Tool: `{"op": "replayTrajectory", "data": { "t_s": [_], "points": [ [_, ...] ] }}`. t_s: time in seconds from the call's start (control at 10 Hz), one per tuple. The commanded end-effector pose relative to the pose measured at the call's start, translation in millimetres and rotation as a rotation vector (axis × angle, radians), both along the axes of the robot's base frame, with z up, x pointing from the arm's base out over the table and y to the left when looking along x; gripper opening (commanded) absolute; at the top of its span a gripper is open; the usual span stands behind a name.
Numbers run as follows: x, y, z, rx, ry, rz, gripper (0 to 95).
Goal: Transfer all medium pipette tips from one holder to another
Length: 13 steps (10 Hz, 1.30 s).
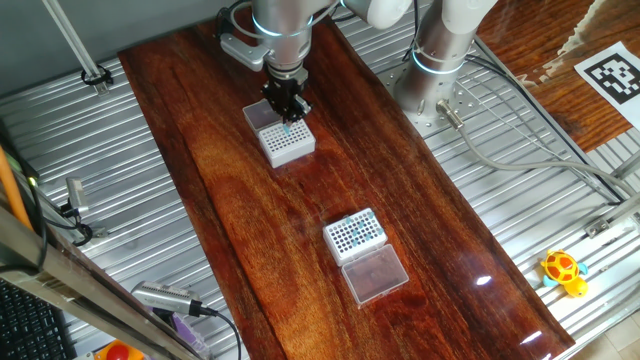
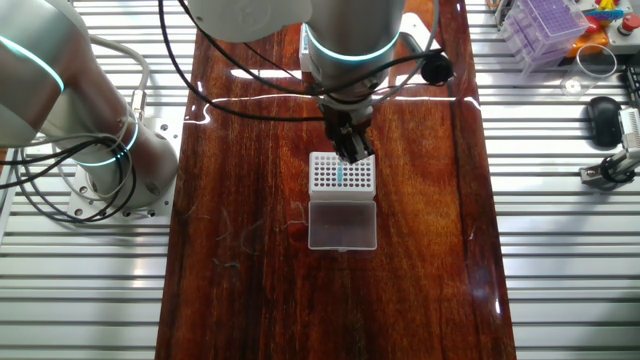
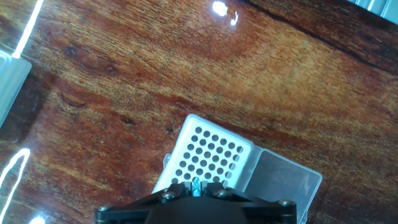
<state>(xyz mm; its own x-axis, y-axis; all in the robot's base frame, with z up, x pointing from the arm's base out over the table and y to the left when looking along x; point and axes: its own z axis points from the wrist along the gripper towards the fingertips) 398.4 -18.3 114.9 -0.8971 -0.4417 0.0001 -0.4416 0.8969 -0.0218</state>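
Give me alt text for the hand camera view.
The hand, at the bottom edge, grips a teal pipette tip above a white holder of empty holes. Its clear lid lies open alongside on the wooden table.

Glossy wooden tabletop [image 1: 260, 220], ribbed metal surround [image 1: 520, 200]

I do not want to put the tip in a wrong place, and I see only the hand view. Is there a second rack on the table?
Observer: Yes. One fixed view shows a second rack. It stands apart from the rack under the gripper, with its clear lid open beside it.
Operator: Does my tip hang straight?
Observer: Yes. In the other fixed view the teal pipette tip hangs upright from the shut gripper, over the middle of the rack's top.
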Motion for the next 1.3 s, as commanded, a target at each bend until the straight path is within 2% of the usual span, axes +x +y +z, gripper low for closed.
{"op": "replayTrajectory", "data": {
  "t_s": [0.1,1.0,1.1,1.3],
  "points": [
    [0.7,0.0,-2.1,0.004,-0.002,0.007,0.0],
    [0.6,0.5,-3.6,0.005,0.001,0.003,0.0],
    [0.6,0.4,-3.8,0.005,0.0,0.002,19.0],
    [0.6,0.4,-4.0,0.005,0.0,-0.002,19.0]
  ]
}}
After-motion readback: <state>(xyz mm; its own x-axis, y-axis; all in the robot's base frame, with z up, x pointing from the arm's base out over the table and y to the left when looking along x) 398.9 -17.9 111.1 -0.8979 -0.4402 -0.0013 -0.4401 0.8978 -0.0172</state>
